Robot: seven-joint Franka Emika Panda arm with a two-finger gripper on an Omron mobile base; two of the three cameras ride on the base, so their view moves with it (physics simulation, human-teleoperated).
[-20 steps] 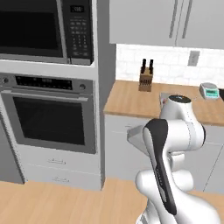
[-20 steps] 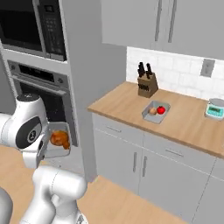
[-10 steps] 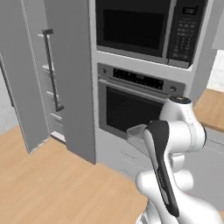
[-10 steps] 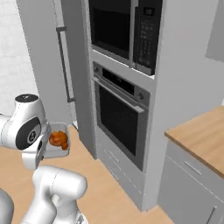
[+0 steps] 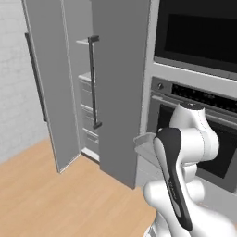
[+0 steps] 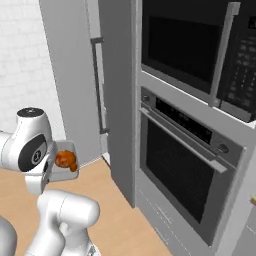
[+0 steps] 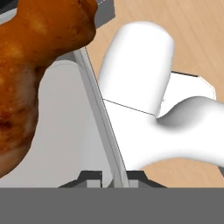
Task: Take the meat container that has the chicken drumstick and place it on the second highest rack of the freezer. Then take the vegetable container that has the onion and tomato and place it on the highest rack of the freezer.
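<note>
Fingers (image 7: 107, 177) clamped tight on meat container (image 6: 63, 172) rim, chicken drumstick (image 6: 65, 159) inside. Next, probably: carry ahead into open freezer (image 5: 85, 88), onto second-highest rack.

1. The base has driven and turned leftward, so both base views have shifted as a whole; the things themselves have not moved.
2. The desk with its knife block, scale and vegetable container, in view a second ago, has passed out of frame.
3. The freezer (image 5: 69, 92), absent a second ago and at the left edge half a second ago, now stands near the middle, its door (image 5: 46, 88) open.
4. The oven (image 6: 185, 165) has slid to the right.
</note>
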